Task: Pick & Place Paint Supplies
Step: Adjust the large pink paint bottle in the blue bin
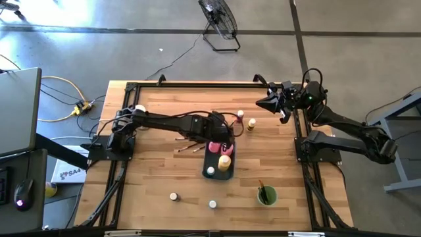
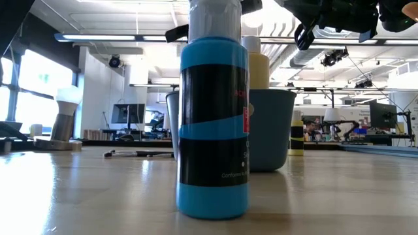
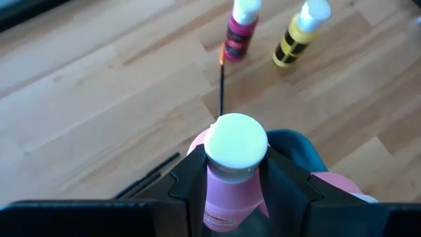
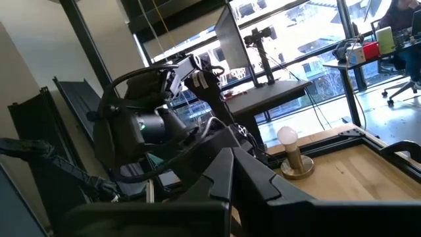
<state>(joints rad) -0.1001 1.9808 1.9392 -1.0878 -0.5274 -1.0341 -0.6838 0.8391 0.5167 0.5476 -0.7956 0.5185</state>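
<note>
Nearest the front edge of the wooden table [image 1: 151,178], two tiny pale-capped jars [image 1: 173,196] stood well apart from each other, one toward the left and the other jar [image 1: 212,204] nearer the middle, with the round green cup [image 1: 266,195] off to the right holding a thin brown-handled brush [image 1: 262,188]. Near the middle of the table lay the blue-grey tray [image 1: 218,174], carrying a pale-capped jar and a yellow squeeze bottle [image 1: 225,162]. Over the tray's far end the left gripper [image 3: 230,181] pinched a pink squeeze bottle [image 3: 227,191] just under its white cap, a finger [image 3: 191,181] pressed on each side. Just left of the tray several thin paintbrushes [image 1: 189,149] lay on the wood. Farther back, toward the far edge, a magenta squeeze bottle [image 3: 238,29] and a yellow-and-black one [image 3: 297,36] stood upright beside each other, apart from the tray. The right gripper [image 1: 263,103] hung near the far right corner with its fingers pressed together, holding nothing. Close to the low camera a tall blue bottle [image 2: 213,124] stood on the table
</note>
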